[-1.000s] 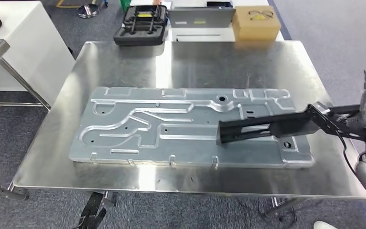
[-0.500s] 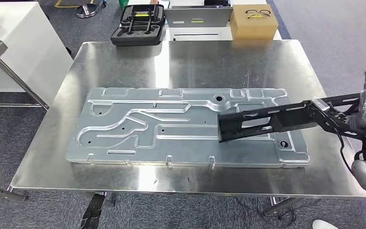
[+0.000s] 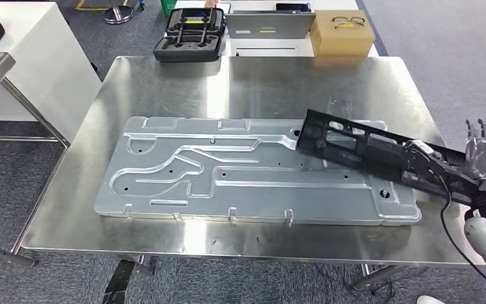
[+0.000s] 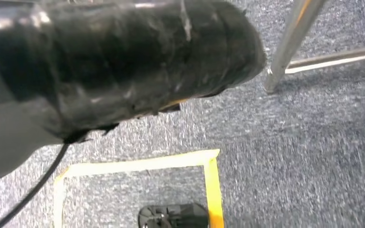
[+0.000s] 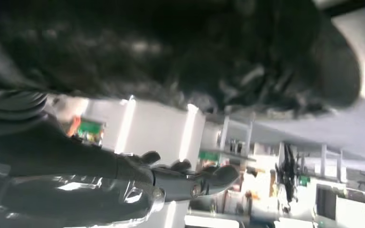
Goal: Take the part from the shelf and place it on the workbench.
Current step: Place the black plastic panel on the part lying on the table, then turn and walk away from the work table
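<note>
Plate (image 3: 228, 171) fills workbench (image 3: 164, 82) centre; bare strip behind; case (image 3: 188, 35), box (image 3: 342, 31) beyond.

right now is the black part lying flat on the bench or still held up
Held up: the black part is fixed to the right wrist at one end, slanting over the metal plate.

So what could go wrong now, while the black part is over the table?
1. The long black part is fixed to the right wrist by one end only; it may slip or sag.
2. Its far end hangs over the metal plate; it may hit the raised ribs.
3. It might land on the plate, not on the table.
</note>
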`<state>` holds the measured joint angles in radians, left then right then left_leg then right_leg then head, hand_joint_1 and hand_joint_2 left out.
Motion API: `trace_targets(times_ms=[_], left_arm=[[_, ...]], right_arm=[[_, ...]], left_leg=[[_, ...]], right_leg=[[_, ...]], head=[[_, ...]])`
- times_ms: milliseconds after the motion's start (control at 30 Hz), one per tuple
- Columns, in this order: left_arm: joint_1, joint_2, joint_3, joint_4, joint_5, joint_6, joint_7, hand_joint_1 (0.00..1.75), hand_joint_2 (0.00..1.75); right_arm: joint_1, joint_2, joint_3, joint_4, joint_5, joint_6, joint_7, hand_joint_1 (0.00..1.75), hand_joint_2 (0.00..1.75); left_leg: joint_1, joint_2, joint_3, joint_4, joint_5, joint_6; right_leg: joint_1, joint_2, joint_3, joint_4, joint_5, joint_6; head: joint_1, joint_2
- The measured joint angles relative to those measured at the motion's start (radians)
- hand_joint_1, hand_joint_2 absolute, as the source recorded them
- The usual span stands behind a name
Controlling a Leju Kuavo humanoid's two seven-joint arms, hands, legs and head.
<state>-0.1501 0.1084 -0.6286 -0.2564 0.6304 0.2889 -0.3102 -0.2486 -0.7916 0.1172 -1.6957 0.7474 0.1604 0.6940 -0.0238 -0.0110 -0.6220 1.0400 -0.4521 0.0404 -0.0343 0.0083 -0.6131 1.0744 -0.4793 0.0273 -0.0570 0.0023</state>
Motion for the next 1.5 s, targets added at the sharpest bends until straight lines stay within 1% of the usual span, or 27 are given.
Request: trace_targets(times_ms=[67, 133, 167, 233, 267, 300, 333, 367, 400, 467, 500, 600, 667, 767, 800, 833, 867, 900, 967, 1100, 1167, 1267, 1300, 1333, 1367, 1467, 1500], left_arm=[[0.004, 0.0, 0.0, 0.0, 0.003, 0.0, -0.004, 0.0, 0.0], [0.007, 0.0, 0.0, 0.0, 0.004, 0.002, -0.008, 0.0, 0.0], [0.007, 0.0, 0.0, 0.0, 0.004, 0.003, -0.01, 0.0, 0.0], [0.008, 0.0, 0.0, 0.0, 0.005, 0.005, -0.011, 0.0, 0.0], [0.01, 0.0, 0.0, 0.0, 0.006, 0.005, -0.011, 0.0, 0.0], [0.011, 0.0, 0.0, 0.0, 0.006, 0.005, -0.01, 0.0, 0.0], [0.012, -0.001, 0.001, 0.0, 0.007, 0.005, -0.009, 0.0, 0.0], [0.013, -0.001, 0.001, 0.0, 0.008, 0.006, -0.007, 0.0, 0.0], [0.012, -0.001, 0.001, 0.0, 0.009, 0.009, -0.005, 0.0, 0.0], [0.011, 0.0, 0.001, 0.0, 0.012, 0.018, 0.001, 0.0, 0.0], [0.011, 0.0, 0.001, 0.0, 0.014, 0.023, 0.004, 0.0, 0.0], [0.01, 0.0, 0.001, 0.0, 0.017, 0.033, 0.009, 0.0, 0.0], [0.01, -0.001, 0.002, 0.0, 0.019, 0.035, 0.011, 0.0, 0.0], [0.009, -0.004, 0.006, 0.0, 0.025, 0.034, 0.013, 0.0, 0.0], [0.01, -0.006, 0.008, 0.0, 0.025, 0.034, 0.014, 0.0, 0.0], [0.01, -0.007, 0.011, 0.0, 0.024, 0.034, 0.015, 0.0, 0.0], [0.01, -0.008, 0.012, 0.0, 0.022, 0.035, 0.016, 0.0, 0.0], [0.01, -0.009, 0.013, 0.0, 0.021, 0.035, 0.018, 0.0, 0.0], [0.01, -0.009, 0.013, 0.0, 0.019, 0.036, 0.02, 0.0, 0.0], [0.015, -0.009, 0.014, 0.0, 0.017, 0.037, 0.029, 0.0, 0.0], [0.014, -0.008, 0.014, 0.0, 0.012, 0.038, 0.035, 0.0, 0.0], [0.013, -0.009, 0.013, 0.0, 0.005, 0.038, 0.041, 0.0, 0.0], [0.013, -0.009, 0.013, 0.0, 0.005, 0.038, 0.043, 0.0, 0.0], [0.013, -0.01, 0.013, 0.0, 0.004, 0.039, 0.045, 0.0, 0.0], [0.014, -0.011, 0.013, 0.0, 0.004, 0.039, 0.046, 0.0, 0.0], [0.012, -0.011, 0.013, 0.0, 0.004, 0.04, 0.048, 0.0, 0.0], [0.011, -0.011, 0.013, 0.0, 0.004, 0.04, 0.049, 0.0, 0.0]], right_arm=[[0.001, 0.009, -0.005, 0.006, -0.036, 0.036, 0.0, 0.0, 0.0], [-0.003, 0.018, -0.011, 0.012, -0.057, 0.099, 0.0, 0.0, 0.0], [-0.006, 0.022, -0.016, 0.015, -0.054, 0.133, 0.0, 0.0, 0.0], [-0.008, 0.032, -0.028, 0.02, -0.027, 0.177, 0.0, 0.0, 0.0], [-0.008, 0.037, -0.034, 0.022, -0.011, 0.178, 0.0, 0.0, 0.0], [-0.007, 0.041, -0.037, 0.022, 0.001, 0.168, 0.0, 0.0, 0.0], [-0.007, 0.044, -0.039, 0.022, 0.01, 0.147, 0.0, 0.0, 0.0], [-0.008, 0.047, -0.04, 0.02, 0.017, 0.12, 0.0, 0.0, 0.0], [-0.009, 0.049, -0.04, 0.015, 0.024, 0.09, 0.0, 0.0, 0.0], [-0.012, 0.052, -0.04, 0.003, 0.039, 0.036, 0.0, 0.0, 0.0], [-0.013, 0.053, -0.04, -0.003, 0.045, 0.016, 0.0, 0.0, 0.0], [-0.017, 0.055, -0.04, -0.023, 0.061, -0.026, 0.0, 0.0, 0.0], [-0.027, 0.056, -0.039, -0.04, 0.072, -0.055, 0.0, 0.0, 0.0], [-0.055, 0.06, -0.034, -0.07, 0.096, -0.093, 0.0, 0.0, 0.0], [-0.063, 0.063, -0.03, -0.08, 0.109, -0.108, 0.0, 0.0, 0.0], [-0.071, 0.065, -0.023, -0.09, 0.124, -0.126, 0.0, 0.0, 0.0], [-0.081, 0.067, -0.013, -0.101, 0.14, -0.144, 0.0, 0.0, 0.0], [-0.093, 0.069, -0.001, -0.113, 0.155, -0.16, -0.001, 0.0, 0.0], [-0.112, 0.071, 0.022, -0.136, 0.179, -0.182, -0.003, 0.0, 0.0], [-0.138, 0.079, 0.068, -0.175, 0.212, -0.193, -0.004, 0.0, 0.0], [-0.154, 0.083, 0.086, -0.189, 0.223, -0.191, -0.004, 0.0, 0.0], [-0.16, 0.087, 0.102, -0.199, 0.23, -0.192, -0.005, 0.0, 0.0], [-0.16, 0.088, 0.107, -0.199, 0.232, -0.193, -0.006, 0.0, 0.0], [-0.161, 0.089, 0.111, -0.199, 0.233, -0.195, -0.007, 0.0, 0.0], [-0.161, 0.09, 0.114, -0.199, 0.233, -0.196, -0.008, 0.0, 0.0], [-0.163, 0.091, 0.118, -0.2, 0.233, -0.198, -0.009, 0.0, 0.0], [-0.163, 0.092, 0.119, -0.201, 0.233, -0.199, -0.01, 0.0, 0.0]], left_leg=[[-0.001, -0.001, -0.005, 0.006, -0.002, -0.005], [0.003, 0.0, -0.017, 0.033, -0.022, -0.015], [0.005, 0.001, -0.034, 0.07, -0.044, -0.021], [0.011, 0.002, -0.089, 0.189, -0.101, -0.032], [0.014, 0.002, -0.116, 0.243, -0.119, -0.035], [0.015, 0.002, -0.132, 0.271, -0.122, -0.035], [0.016, 0.002, -0.13, 0.262, -0.106, -0.032], [0.015, 0.002, -0.11, 0.218, -0.076, -0.028], [0.014, 0.002, -0.078, 0.149, -0.041, -0.023], [0.007, 0.001, -0.021, 0.035, -0.001, -0.015], [0.002, 0.0, -0.008, 0.007, 0.004, -0.012], [-0.005, 0.0, 0.0, -0.018, 0.015, 0.0], [-0.003, 0.002, 0.009, -0.043, 0.03, 0.01], [-0.002, 0.004, 0.007, -0.049, 0.038, 0.019], [-0.003, 0.004, 0.003, -0.046, 0.039, 0.02], [-0.003, 0.004, -0.001, -0.041, 0.039, 0.02], [-0.002, 0.004, -0.007, -0.034, 0.039, 0.02], [-0.001, 0.003, -0.014, -0.024, 0.038, 0.018], [-0.002, 0.001, -0.031, 0.0, 0.034, 0.011], [-0.002, -0.004, -0.052, 0.015, 0.042, -0.008], [0.002, -0.003, -0.071, 0.051, 0.01, -0.021], [0.014, -0.001, -0.131, 0.222, -0.098, -0.041], [0.017, 0.0, -0.142, 0.266, -0.119, -0.043], [0.018, 0.0, -0.138, 0.278, -0.122, -0.043], [0.019, 0.0, -0.115, 0.252, -0.109, -0.041], [0.013, 0.0, 0.01, 0.057, -0.051, -0.026], [0.009, -0.001, 0.034, 0.015, -0.043, -0.021]], right_leg=[[0.002, 0.002, -0.002, 0.002, 0.003, -0.012], [0.0, 0.003, -0.002, 0.0, 0.006, -0.02], [-0.002, 0.002, -0.001, -0.001, 0.007, -0.023], [-0.001, 0.001, -0.001, -0.001, 0.007, -0.026], [0.0, 0.0, -0.001, -0.001, 0.007, -0.026], [0.0, 0.0, -0.001, -0.001, 0.007, -0.026], [0.001, -0.001, -0.001, -0.001, 0.007, -0.026], [0.001, 0.0, 0.0, -0.001, 0.007, -0.026], [0.001, 0.0, 0.0, -0.002, 0.007, -0.026], [0.001, 0.001, 0.0, -0.004, 0.008, -0.023], [0.0, 0.002, -0.001, -0.007, 0.009, -0.019], [-0.006, 0.002, 0.0, -0.015, 0.013, -0.003], [-0.004, 0.001, -0.014, 0.021, -0.02, 0.0], [0.006, -0.001, -0.076, 0.181, -0.112, -0.006], [0.007, -0.001, -0.085, 0.213, -0.121, -0.005], [0.007, -0.002, -0.079, 0.212, -0.112, -0.003], [0.005, -0.003, -0.058, 0.178, -0.089, -0.001], [0.003, -0.003, -0.026, 0.121, -0.062, 0.001], [0.003, -0.003, 0.02, 0.028, -0.032, 0.001], [0.009, -0.001, 0.02, 0.006, -0.016, -0.021], [0.006, -0.004, 0.012, 0.002, -0.004, -0.034], [0.009, -0.009, -0.003, 0.001, 0.009, -0.041], [0.01, -0.01, -0.008, 0.001, 0.014, -0.041], [0.011, -0.011, -0.014, 0.001, 0.018, -0.041], [0.012, -0.011, -0.019, 0.001, 0.022, -0.04], [0.013, -0.011, -0.028, -0.001, 0.034, -0.035], [0.012, -0.011, -0.03, -0.003, 0.039, -0.03]], head=[[-0.001, 0.0], [-0.002, 0.0], [-0.003, 0.0], [-0.006, 0.0], [-0.006, 0.0], [-0.006, 0.0], [-0.006, 0.0], [-0.006, 0.0], [-0.006, 0.0], [-0.006, 0.0], [-0.006, 0.0], [-0.005, 0.0], [-0.004, 0.0], [-0.001, 0.0], [0.0, 0.0], [0.0, 0.0], [0.0, 0.0], [0.0, 0.0], [-0.001, 0.0], [-0.002, 0.0], [-0.005, 0.0], [-0.009, 0.0], [-0.008, 0.0], [-0.009, 0.0], [-0.008, 0.0], [-0.008, 0.0], [-0.008, 0.0]])
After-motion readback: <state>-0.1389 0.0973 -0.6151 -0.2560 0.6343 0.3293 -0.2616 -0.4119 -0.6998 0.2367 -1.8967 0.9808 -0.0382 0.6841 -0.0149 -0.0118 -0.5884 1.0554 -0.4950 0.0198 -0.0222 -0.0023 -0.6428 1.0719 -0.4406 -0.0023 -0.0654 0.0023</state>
